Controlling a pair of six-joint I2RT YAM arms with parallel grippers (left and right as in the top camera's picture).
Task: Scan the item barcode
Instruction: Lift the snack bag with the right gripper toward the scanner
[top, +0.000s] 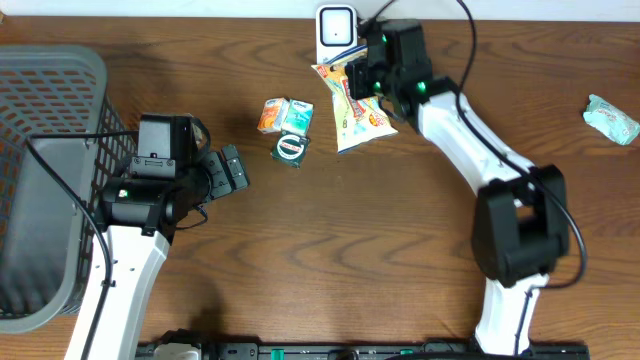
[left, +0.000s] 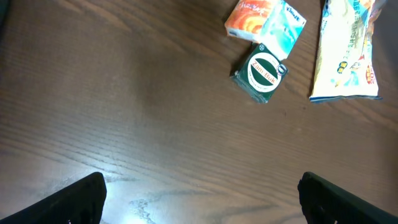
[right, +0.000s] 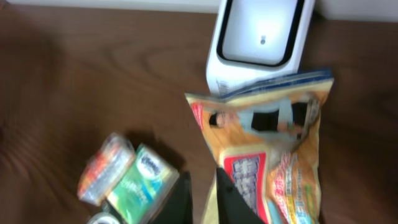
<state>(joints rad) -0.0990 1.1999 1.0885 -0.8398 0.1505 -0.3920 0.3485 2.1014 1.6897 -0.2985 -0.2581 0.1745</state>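
Observation:
The item is a yellow and orange snack bag (top: 357, 110) (right: 283, 146) (left: 345, 53). Its top edge lies against the foot of the white barcode scanner (top: 335, 25) (right: 261, 37) at the table's far edge. My right gripper (top: 365, 78) (right: 203, 175) is over the bag's left edge. Its fingers are close together, with a strip of the bag showing between them. My left gripper (top: 232, 172) (left: 205, 202) hangs wide open over bare wood, left of the small packs, with nothing between its fingers.
An orange pack (top: 272, 114) (right: 102, 168), a teal tissue pack (top: 297, 115) (right: 142, 183) and a green round-labelled box (top: 291, 148) (left: 261, 71) lie left of the bag. A grey basket (top: 50, 180) stands at the far left. A teal packet (top: 610, 118) lies at the far right.

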